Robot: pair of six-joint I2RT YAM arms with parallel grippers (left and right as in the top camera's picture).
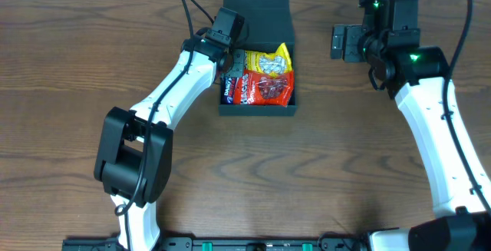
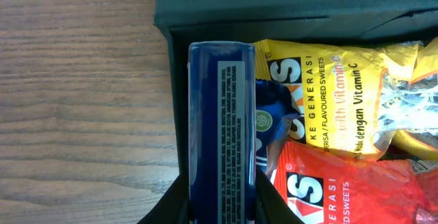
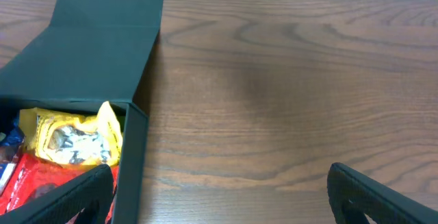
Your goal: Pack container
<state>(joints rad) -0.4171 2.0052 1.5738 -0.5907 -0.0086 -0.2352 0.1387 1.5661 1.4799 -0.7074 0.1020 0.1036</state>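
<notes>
The dark teal-green container (image 1: pixel 256 111) stands open at the table's back middle, its lid (image 1: pixel 257 9) folded back. Inside lie a yellow snack packet (image 1: pixel 274 61) and a red snack packet (image 1: pixel 265 90). My left gripper (image 1: pixel 232 61) is over the container's left side, shut on a dark blue packet (image 2: pixel 222 128) held on edge between its fingers (image 2: pixel 222 214). The yellow packet (image 2: pixel 321 94) and the red packet (image 2: pixel 356 190) lie beside it. My right gripper (image 1: pixel 343 42) is open and empty to the right of the container; the wrist view shows its fingers (image 3: pixel 219 190) wide apart over bare wood.
The container's wall (image 3: pixel 133 155) and open lid (image 3: pixel 96 39) show at the left of the right wrist view. The brown wood table (image 1: pixel 69 67) lies all around the container.
</notes>
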